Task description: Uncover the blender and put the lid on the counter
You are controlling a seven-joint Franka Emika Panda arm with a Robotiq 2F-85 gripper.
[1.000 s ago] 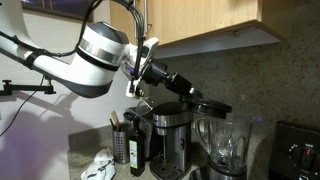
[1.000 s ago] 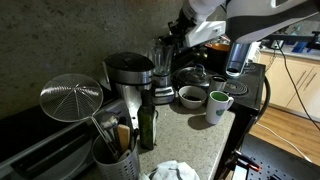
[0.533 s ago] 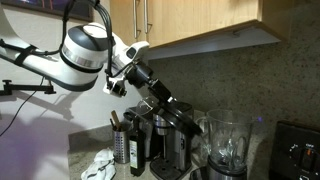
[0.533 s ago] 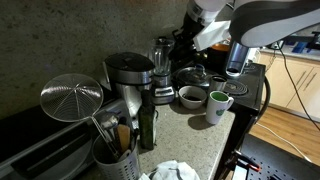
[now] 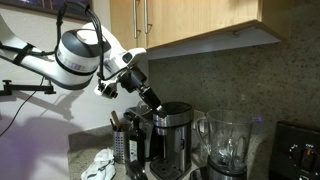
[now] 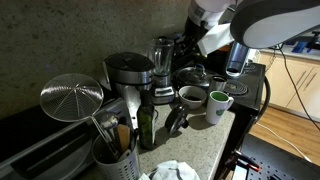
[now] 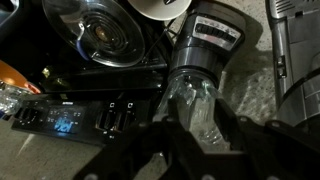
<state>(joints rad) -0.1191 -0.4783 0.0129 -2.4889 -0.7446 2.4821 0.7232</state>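
Note:
The blender stands uncovered to the side of the coffee maker; its clear jar is open at the top. It also shows in an exterior view and in the wrist view. My gripper hangs in front of the coffee maker, away from the jar. In the wrist view its fingers are spread, with only the glass jar seen between them. A dark roundish thing that looks like the lid sits tilted on the counter, beside the oil bottle.
An oil bottle, a utensil holder and a wire strainer crowd the counter's near end. Two mugs stand by the stove. A crumpled cloth lies at the front. Wooden cabinets hang overhead.
The gripper carried the lid away from the blender and swung back in front of the coffee maker. A dark roundish thing now sits on the counter by the oil bottle.

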